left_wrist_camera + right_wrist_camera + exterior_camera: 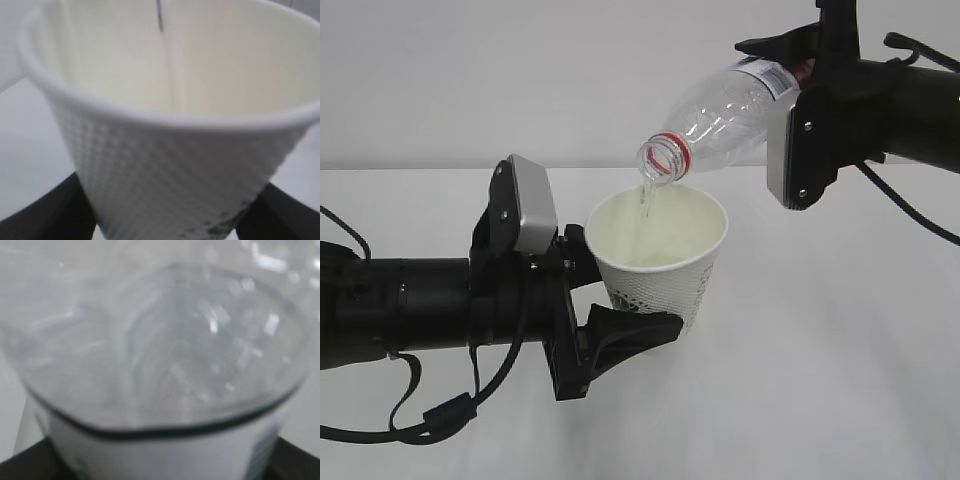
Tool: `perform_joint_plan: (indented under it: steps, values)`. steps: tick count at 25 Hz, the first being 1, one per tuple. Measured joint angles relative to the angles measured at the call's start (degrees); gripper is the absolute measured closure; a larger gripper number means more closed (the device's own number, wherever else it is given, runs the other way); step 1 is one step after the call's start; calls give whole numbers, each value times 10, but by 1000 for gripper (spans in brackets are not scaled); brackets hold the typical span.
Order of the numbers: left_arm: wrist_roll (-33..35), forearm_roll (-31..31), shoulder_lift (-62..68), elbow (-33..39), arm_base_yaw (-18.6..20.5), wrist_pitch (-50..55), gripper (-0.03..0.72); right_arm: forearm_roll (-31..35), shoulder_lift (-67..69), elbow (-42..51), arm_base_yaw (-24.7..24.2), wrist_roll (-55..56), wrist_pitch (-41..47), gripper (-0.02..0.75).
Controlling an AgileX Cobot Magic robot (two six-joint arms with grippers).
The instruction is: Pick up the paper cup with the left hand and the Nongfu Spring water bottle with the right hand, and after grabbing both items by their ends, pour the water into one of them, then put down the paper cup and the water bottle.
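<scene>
The left hand (605,300) came in from the left and pinched the cup (658,258) low on its body, one black finger (625,335) on the near side of the base and the other behind it, hidden in the exterior view. The cup stood above the fingers, lifted clear of the white table (820,380), its mouth open upward and leaning slightly toward the camera. In the left wrist view the fingers (50,215) showed as dark shapes at both lower corners, pressed against the dotted wall of the cup (165,170) on either side.

The right hand (820,100) reached in from the upper right and gripped the bottle (730,110) around its labelled lower part. Its fingers were closed on the label, one plainly seen over the top of the bottle and the other hidden behind the grey plate (800,150) in the exterior view. The bottle ran out from the fingers down and to the left, neck lowest, with the red ring (665,158) just above the far rim of the cup. The right wrist view looked along the clear body of the bottle (160,355), with the white label edge nearest and dark fingers (30,462) at the bottom corners.

A thin stream of water (643,200) fell from the bottle's mouth into the cup, seen as a narrow line against the cream inside in the left wrist view (172,75). How full the cup was could not be told.
</scene>
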Motion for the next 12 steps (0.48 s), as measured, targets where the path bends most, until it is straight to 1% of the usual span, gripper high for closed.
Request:
perform_joint_plan:
  steps: [6, 12]
  values:
    - [0, 2, 0, 0, 0, 0, 139, 0, 0, 0, 0, 0, 0, 262]
    - [0, 19, 0, 0, 0, 1, 139, 0, 0, 0, 0, 0, -1, 262]
